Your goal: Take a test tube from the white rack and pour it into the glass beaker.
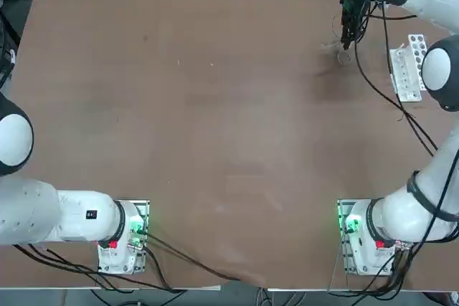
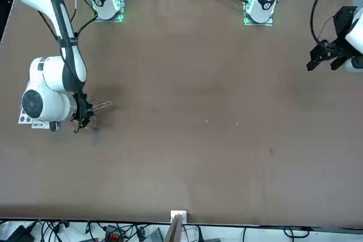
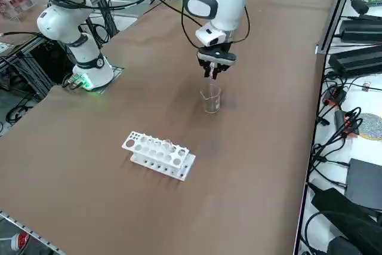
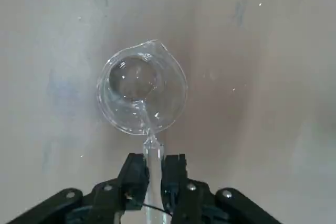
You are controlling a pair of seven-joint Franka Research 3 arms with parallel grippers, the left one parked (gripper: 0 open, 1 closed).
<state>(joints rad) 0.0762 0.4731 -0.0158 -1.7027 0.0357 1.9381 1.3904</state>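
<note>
Top view places the right pincer (image 1: pixel 347 38) near the far right corner of the brown surface (image 1: pixel 215 127), hanging over a faint glassy shape that is the glass beaker (image 1: pixel 344 55), while the white rack (image 1: pixel 409 67) lies just beside the right edge, partly under the arm's elbow. Front view shows the same pincer (image 2: pixel 85 118) low over the surface with a thin test tube (image 2: pixel 102 105) sticking out sideways from it; the beaker is too faint there to pick out, and only a corner of the rack (image 2: pixel 25 119) peeks from behind the wrist. Right side view gives the clearest layout: the pincer (image 3: pixel 212 71) hovers directly above the beaker (image 3: pixel 210 98), which stands upright and apart from the rack (image 3: pixel 158 154), whose holes look mostly empty. Right wrist view shows the fingers (image 4: pixel 133 178) clenched on the test tube (image 4: pixel 152 156), its open end reaching over the beaker's (image 4: pixel 142 88) round rim. Holding the tube by its body leaves its mouth free, and lining it over the rim likely serves to land the contents inside; the pour seems under way or about to start, though no liquid can be made out.
</note>
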